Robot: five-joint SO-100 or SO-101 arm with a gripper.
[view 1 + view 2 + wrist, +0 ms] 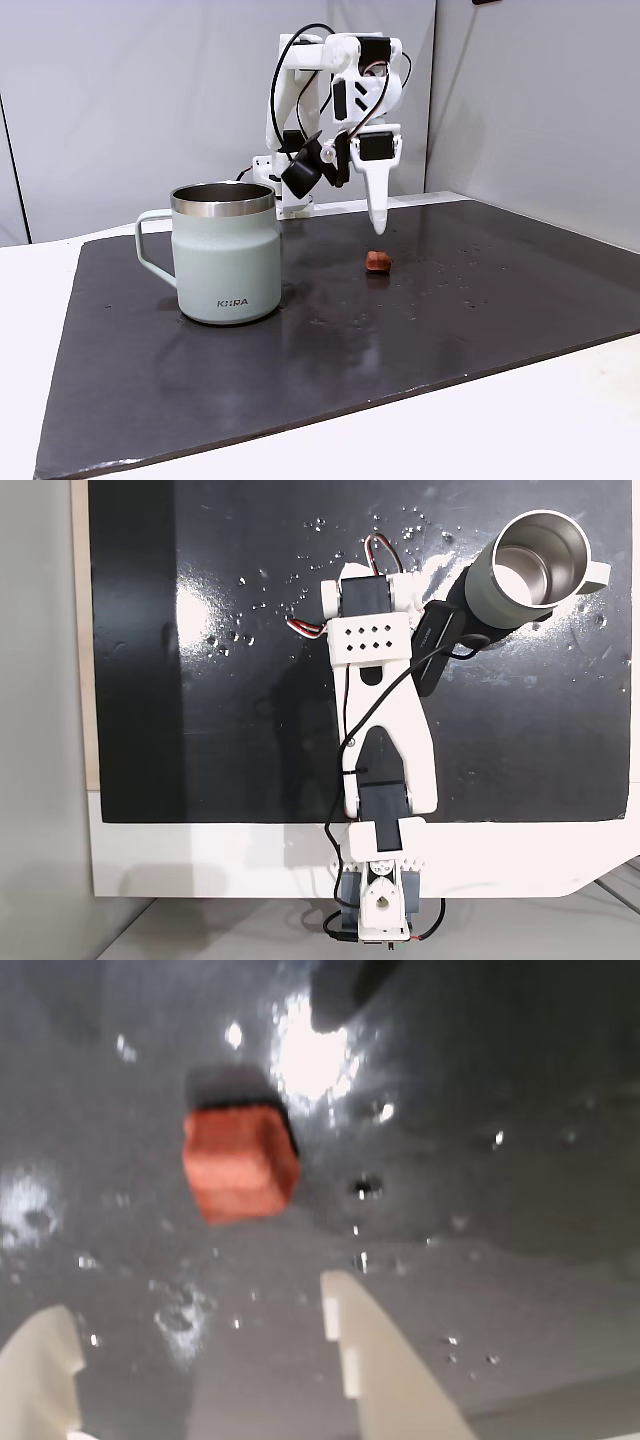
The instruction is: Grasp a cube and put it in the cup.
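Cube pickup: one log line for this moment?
gripper: open, above mat | cube: on mat, ungrasped | mug: upright, empty

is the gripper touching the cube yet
Apart. In a fixed view the gripper hangs above the cube with bare mat visible between them.

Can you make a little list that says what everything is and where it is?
cube: small reddish-brown block lying on the dark mat, not held
cup: pale mint-grey mug with a steel rim, standing upright on the mat; handle on the left in a fixed view
cup contents: looks empty from above
gripper: white fingers open, hovering above the cube, not touching it
cube and cup: apart; the cube sits to the right of the cup in a fixed view
mat: dark and shiny, on a white table
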